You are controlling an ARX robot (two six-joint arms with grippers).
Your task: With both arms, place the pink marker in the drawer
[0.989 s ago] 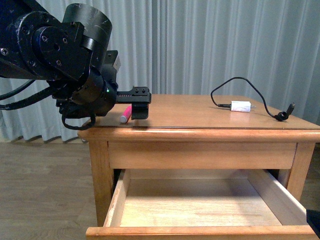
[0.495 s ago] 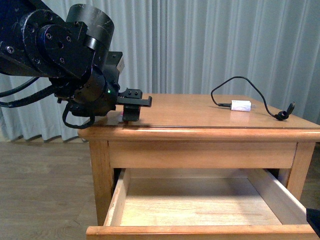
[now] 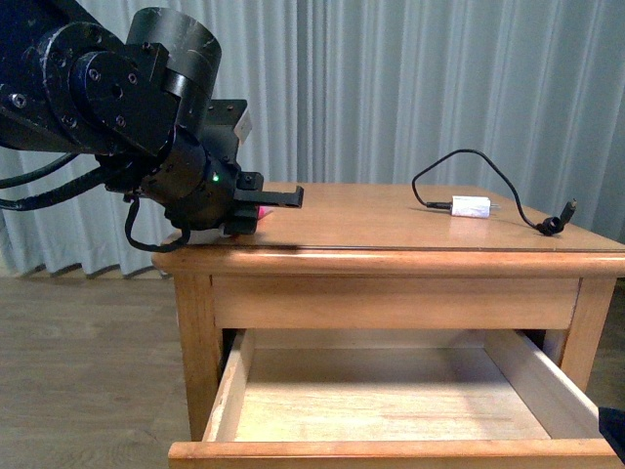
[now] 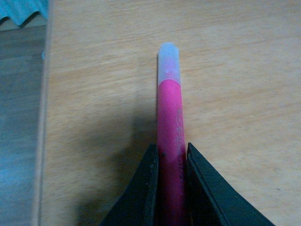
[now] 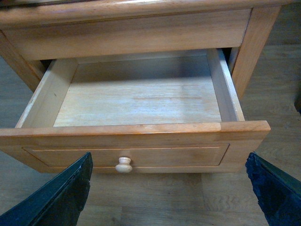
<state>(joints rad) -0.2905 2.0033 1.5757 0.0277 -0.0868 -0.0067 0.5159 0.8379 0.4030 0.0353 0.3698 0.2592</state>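
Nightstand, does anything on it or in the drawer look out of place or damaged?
Nothing stands out. The drawer is open, a charger lies on top, and the left gripper pinches the pink marker.

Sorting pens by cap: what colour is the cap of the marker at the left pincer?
Frosted white cap on the pink marker; best seen in left wrist view.

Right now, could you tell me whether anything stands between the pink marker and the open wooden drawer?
Nothing visible does. The left gripper clamps the pink white-capped marker at the wooden tabletop's left end, and the honey-coloured wooden drawer below is pulled open, its interior bare.
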